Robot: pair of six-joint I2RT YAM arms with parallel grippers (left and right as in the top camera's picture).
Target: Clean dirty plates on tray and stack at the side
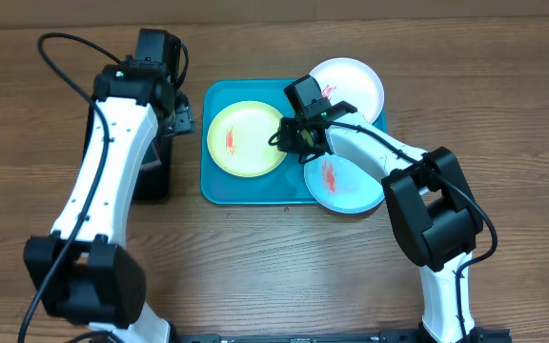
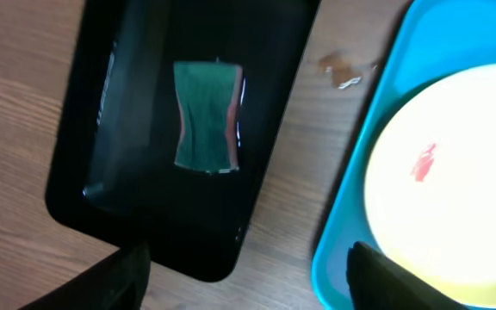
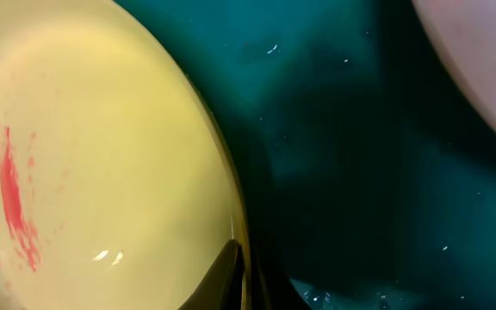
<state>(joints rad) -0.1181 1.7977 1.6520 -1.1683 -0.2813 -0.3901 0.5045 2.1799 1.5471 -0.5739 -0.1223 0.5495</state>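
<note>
Three plates lie on the turquoise tray (image 1: 219, 181): a yellow-green plate (image 1: 246, 139) at the left, a white plate (image 1: 348, 88) at the back right and a pale mint plate (image 1: 344, 184) at the front right, each with red smears. My right gripper (image 1: 291, 133) is shut on the right rim of the yellow-green plate (image 3: 102, 155), one finger over the rim and one under it (image 3: 244, 275). My left gripper (image 2: 248, 288) hangs open and holds nothing, above the right edge of the black tray.
A black tray (image 2: 145, 189) left of the turquoise tray holds a green sponge (image 2: 207, 116). A small wet spot (image 2: 343, 71) marks the wood between the two trays. In the overhead view the left arm (image 1: 112, 162) covers most of the black tray.
</note>
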